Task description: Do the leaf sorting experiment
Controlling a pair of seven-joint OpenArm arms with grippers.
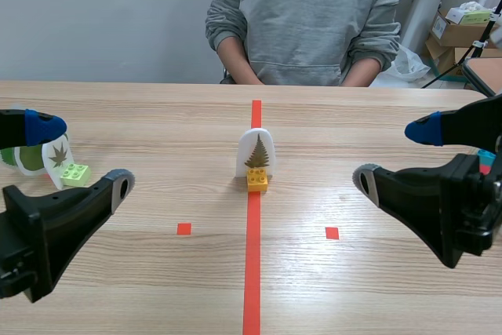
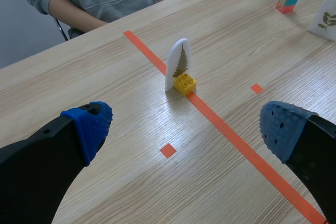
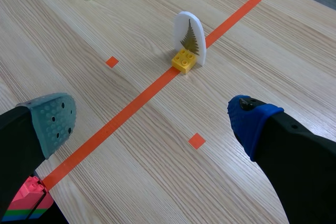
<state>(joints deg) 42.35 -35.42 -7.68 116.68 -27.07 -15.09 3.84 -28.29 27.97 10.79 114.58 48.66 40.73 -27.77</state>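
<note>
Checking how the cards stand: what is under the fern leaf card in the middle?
A yellow brick sits at the foot of the fern leaf card, on the tape line. Whether the card rests on brick or table is covered.

person [image 1: 304,21]: grey sweatshirt, seated across wooden table [image 1: 118,111] | cardboard boxes [image 1: 456,34]: behind, off table's right end

Scene view: low between the arms, facing across the table [image 1: 157,115] toward the seated person [image 1: 306,21].
Left wrist view: close over the left gripper [image 2: 185,127], looking forward and down.
Right wrist view: close over the right gripper [image 3: 151,120], likewise.
Shared: all three catch the fern card [image 1: 256,151] on the centre tape line [image 1: 252,256].
</note>
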